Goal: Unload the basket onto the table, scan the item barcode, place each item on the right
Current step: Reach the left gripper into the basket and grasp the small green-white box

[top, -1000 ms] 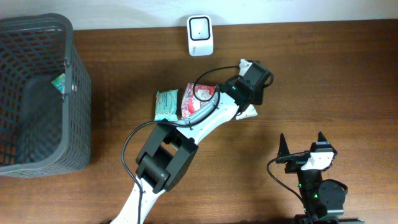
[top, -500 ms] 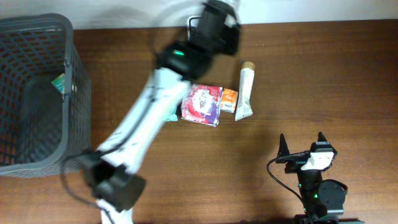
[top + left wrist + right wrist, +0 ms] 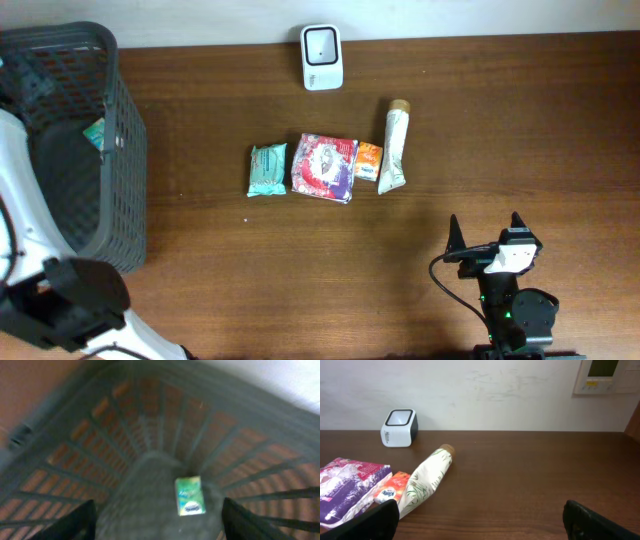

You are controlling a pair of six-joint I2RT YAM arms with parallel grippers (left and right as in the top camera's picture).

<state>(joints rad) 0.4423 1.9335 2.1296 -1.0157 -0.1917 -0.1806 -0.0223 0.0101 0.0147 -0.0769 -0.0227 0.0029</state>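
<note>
The table (image 3: 520,120) is dark wood grain and runs out of frame on three sides; the basket (image 3: 128,150), a dark grey plastic lattice with sloping walls, is cut off at the left edge. The white left arm (image 3: 14,190) bends over it, also cut by the frame, and its hand cannot be made out from overhead. The left wrist view is badly blurred; there the left gripper (image 3: 159,505) hangs above the basket's inside, jaws wide apart, released, nothing between them.

The right gripper (image 3: 486,230) sits at the near edge, its base cut off; its black fingers are spread and empty.

The items lie in a row at mid-table: a glossy red-and-purple pouch (image 3: 324,168); a cream tube (image 3: 395,147) with leaf print and a tan cap; a soft teal pack (image 3: 267,170), just apart from the pouch; a small orange sachet (image 3: 368,161) wedged between pouch and tube, partly hidden. The scanner (image 3: 322,57), a rounded white block with a dark window, stands by the wall, apart from the row. A green box (image 3: 190,496) lies flat on the basket floor, its print too smeared to read.
</note>
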